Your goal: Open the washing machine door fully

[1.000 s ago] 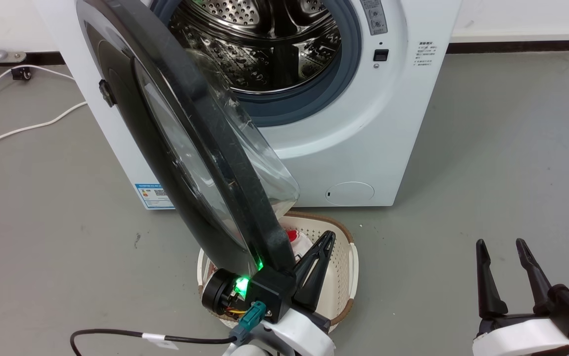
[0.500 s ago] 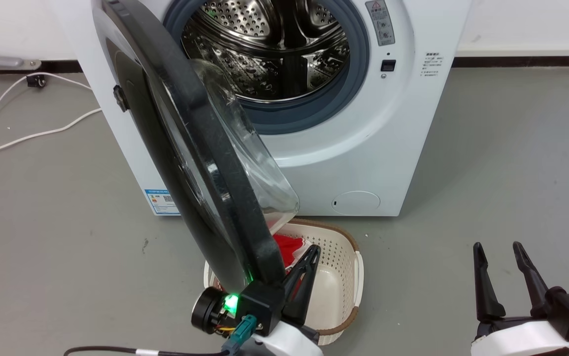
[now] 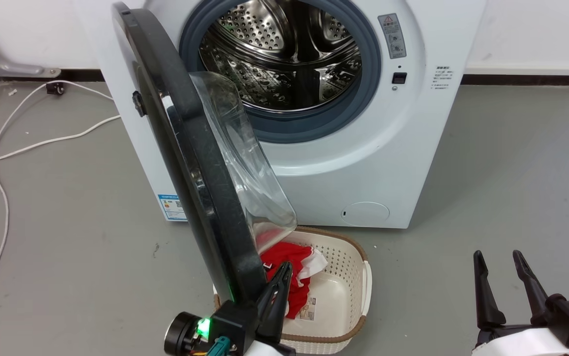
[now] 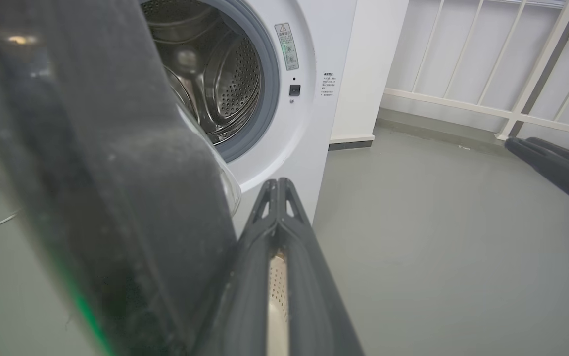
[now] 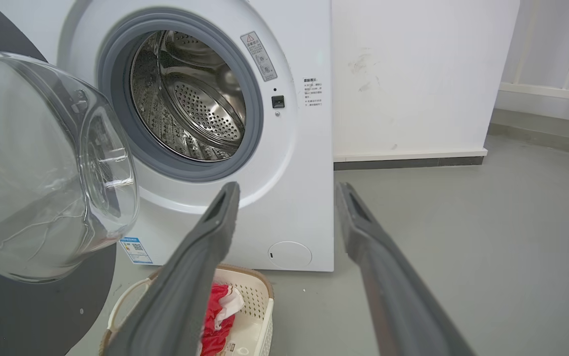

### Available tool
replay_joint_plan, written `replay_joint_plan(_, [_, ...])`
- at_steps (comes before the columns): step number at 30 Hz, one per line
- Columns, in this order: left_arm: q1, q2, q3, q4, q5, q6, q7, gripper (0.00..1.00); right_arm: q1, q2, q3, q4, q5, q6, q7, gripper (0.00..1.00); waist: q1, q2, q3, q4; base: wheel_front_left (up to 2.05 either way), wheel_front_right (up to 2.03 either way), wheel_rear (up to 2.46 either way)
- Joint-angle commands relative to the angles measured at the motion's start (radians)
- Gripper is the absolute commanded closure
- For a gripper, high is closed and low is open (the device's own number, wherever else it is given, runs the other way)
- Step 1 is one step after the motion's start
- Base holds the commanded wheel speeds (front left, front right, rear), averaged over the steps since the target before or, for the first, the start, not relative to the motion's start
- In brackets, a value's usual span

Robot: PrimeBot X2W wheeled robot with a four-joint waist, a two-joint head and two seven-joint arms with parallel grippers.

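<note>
One washing machine (image 3: pixel 363 163), one door (image 3: pixel 185 163), one basket (image 3: pixel 351 245), left hand (image 3: pixel 273 272), right hand (image 3: pixel 497 254), maybe two cables (image 3: pixel 42 143).

— How's the feed?
— Bright, even. Glare on the drum (image 3: pixel 284 54) inside the washing machine (image 3: pixel 354 163); the washing machine door (image 4: pixel 106 188) is blurred in my left wrist view.
— Shadows?
— Soft, on the floor (image 3: pixel 512 173) beside the washing machine.

The washing machine door (image 3: pixel 195 188) is swung wider from the washing machine (image 3: pixel 413 148) and is seen more edge-on. The left gripper (image 3: pixel 284 269) beside its rim is drawn back, lower in the head view. More red cloth (image 3: pixel 284 254) is uncovered in the basket (image 3: pixel 349 277). The head camera itself is shifted.
</note>
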Motion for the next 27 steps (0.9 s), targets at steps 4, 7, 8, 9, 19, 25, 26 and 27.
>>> replay_joint_plan(4, [0.038,0.035,0.028,-0.033,-0.005,0.031,0.018,1.00,0.015,0.002,0.000,0.000,0.010,-0.001,0.000,0.00,0.0000,0.0000,-0.004,0.021,0.00,0.00,0.00])
replay_joint_plan(7, [0.055,0.051,0.038,-0.059,-0.004,0.046,0.024,1.00,0.018,0.002,0.000,0.003,0.013,-0.001,-0.001,0.00,0.0000,0.0000,-0.006,0.036,0.00,0.00,0.00])
replay_joint_plan(8, [0.061,0.055,0.041,-0.069,-0.002,0.050,0.025,1.00,0.018,0.002,-0.001,0.004,0.014,-0.001,-0.001,0.00,0.0000,0.0000,-0.006,0.042,0.00,0.00,0.00])
replay_joint_plan(9, [0.068,0.058,0.044,-0.081,0.000,0.057,0.026,1.00,0.018,0.002,-0.002,0.005,0.014,-0.001,-0.001,0.00,0.0000,0.0000,-0.007,0.048,0.00,0.00,0.00])
replay_joint_plan(19, [0.132,0.091,0.071,-0.189,0.010,0.112,0.039,1.00,0.023,0.002,-0.018,0.006,0.016,-0.001,0.001,0.00,0.0000,0.0000,0.001,0.132,0.00,0.00,0.00])
replay_joint_plan(25, [0.156,0.106,0.091,-0.222,0.007,0.139,0.049,1.00,0.021,0.002,-0.024,0.003,0.017,-0.001,0.002,0.00,0.0000,0.0000,0.008,0.183,0.00,0.00,0.00])
replay_joint_plan(26, [0.158,0.109,0.096,-0.223,0.006,0.142,0.049,1.00,0.020,0.002,-0.023,0.002,0.016,-0.001,0.003,0.00,0.0000,0.0000,0.009,0.189,0.00,0.00,0.00])
replay_joint_plan(27, [0.159,0.112,0.101,-0.224,0.006,0.147,0.050,1.00,0.019,0.002,-0.024,0.001,0.017,-0.001,0.003,0.00,0.0000,0.0000,0.010,0.195,0.00,0.00,0.00])
